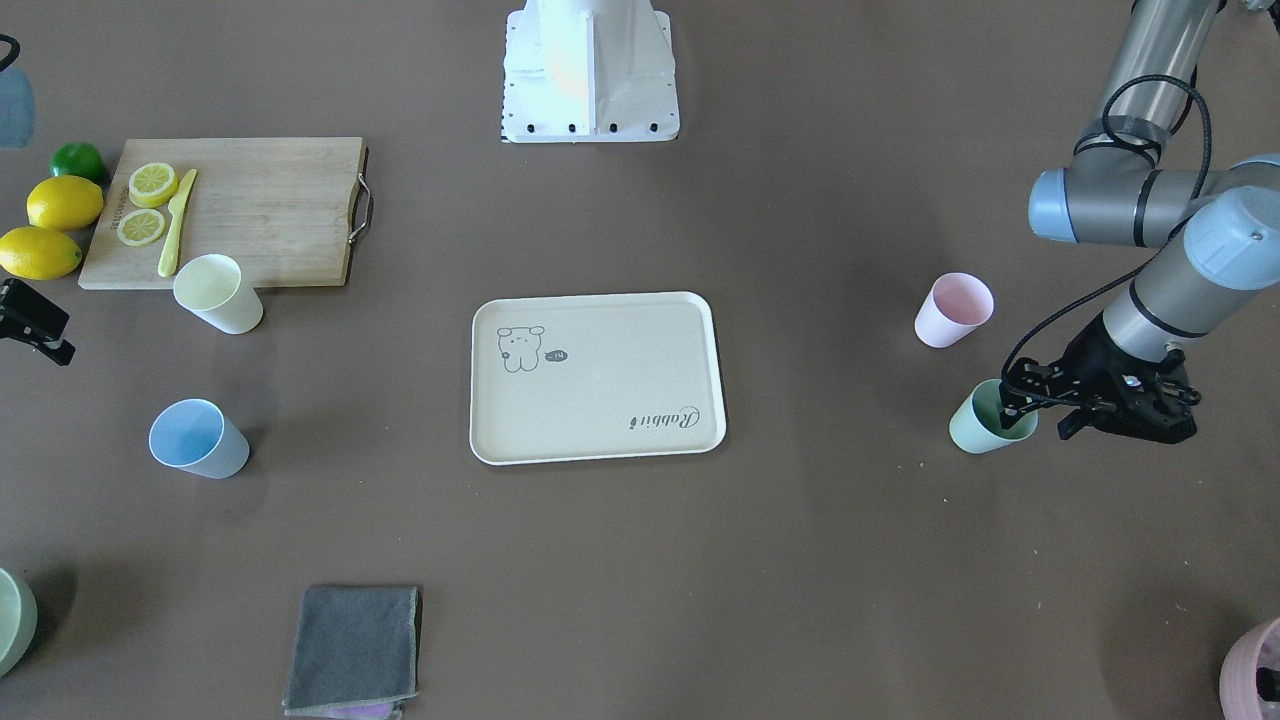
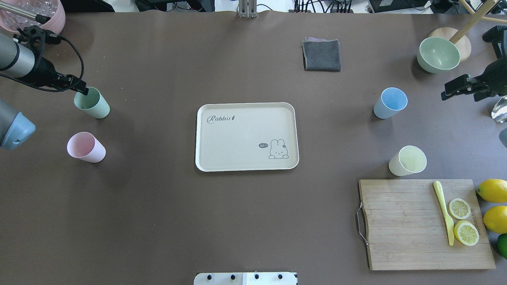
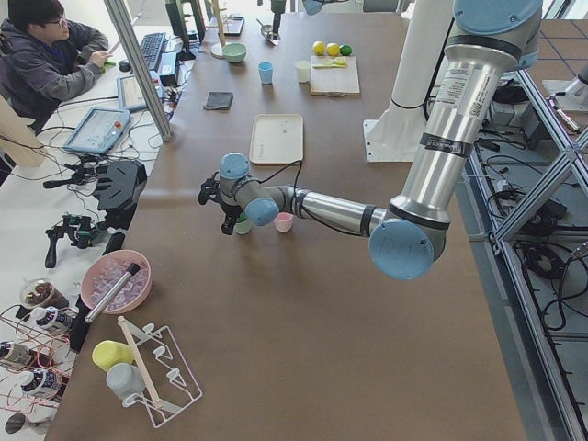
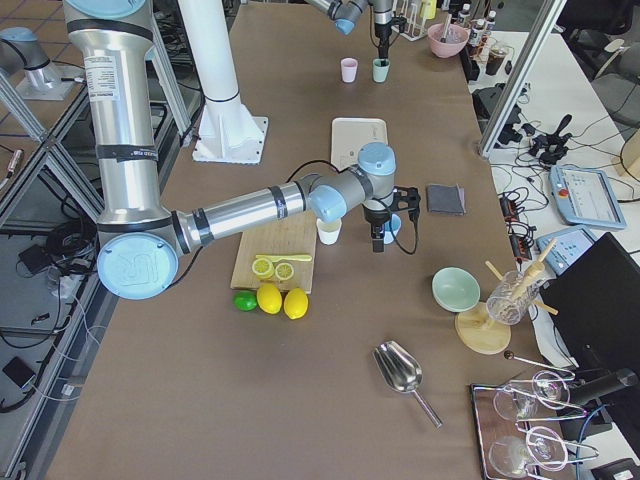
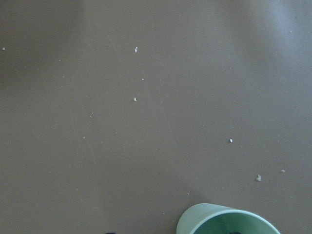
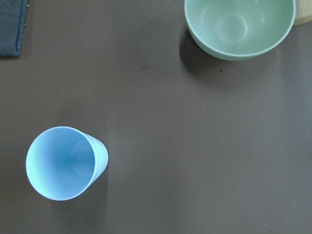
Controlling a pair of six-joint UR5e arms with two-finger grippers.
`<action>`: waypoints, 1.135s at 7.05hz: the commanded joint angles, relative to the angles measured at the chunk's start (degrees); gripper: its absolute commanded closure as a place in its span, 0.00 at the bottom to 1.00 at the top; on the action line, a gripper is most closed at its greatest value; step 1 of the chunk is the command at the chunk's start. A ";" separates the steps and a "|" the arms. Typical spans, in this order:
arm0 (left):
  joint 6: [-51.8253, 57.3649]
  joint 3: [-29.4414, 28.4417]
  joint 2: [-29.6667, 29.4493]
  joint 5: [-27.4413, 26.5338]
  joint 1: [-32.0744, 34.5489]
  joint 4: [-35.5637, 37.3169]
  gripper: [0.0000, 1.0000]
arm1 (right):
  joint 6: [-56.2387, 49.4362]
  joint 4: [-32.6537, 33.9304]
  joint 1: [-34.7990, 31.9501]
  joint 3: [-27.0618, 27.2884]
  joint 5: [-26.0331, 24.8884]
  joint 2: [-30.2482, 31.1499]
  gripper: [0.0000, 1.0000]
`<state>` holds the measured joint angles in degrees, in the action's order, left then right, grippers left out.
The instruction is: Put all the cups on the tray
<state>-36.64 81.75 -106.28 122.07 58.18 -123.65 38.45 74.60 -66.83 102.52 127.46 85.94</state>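
Tray (image 2: pixel 245 134) script "Rabbit" | left hand (image 1: pixel 1040 422) wide astride mint cup (image 1: pixel 975 425) rim | right hand (image 2: pixel 447 89): cannot tell

Brown table (image 2: pixel 158 221) carries the cream tray (image 2: pixel 237 136) at centre; mint green cup (image 2: pixel 95 106) and pink cup (image 2: pixel 85 147) stand on the robot's left; light blue cup (image 2: pixel 390 103) and pale yellow cup (image 2: pixel 407 161) on its right. Cutting board (image 2: pixel 400 229) lies near the yellow one, lemons (image 2: pixel 493 190) and lime (image 2: pixel 503 244) beside it; grey cloth (image 2: pixel 321 55) and green bowl (image 2: pixel 439 54) sit farther out.

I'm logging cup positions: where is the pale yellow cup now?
In the overhead view the pale yellow cup stands on the right, just above the wooden cutting board and right of the tray.
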 commanded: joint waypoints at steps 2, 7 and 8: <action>-0.18 3.92 0.11 -0.35 -0.62 1.21 1.00 | -0.13 -0.42 1.52 -1.70 -1.33 -0.42 0.14; -14.98 16.16 -14.98 -1.37 -6.03 26.88 1.00 | 7.82 0.02 4.85 -8.64 -1.42 -9.54 0.16; -18.61 15.99 -17.01 -4.88 -10.24 26.97 1.00 | 9.52 -0.42 6.44 -9.52 -2.64 -10.26 0.16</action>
<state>-50.03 97.71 -120.50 120.59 52.43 -97.15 44.96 74.51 -62.27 94.07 125.77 77.06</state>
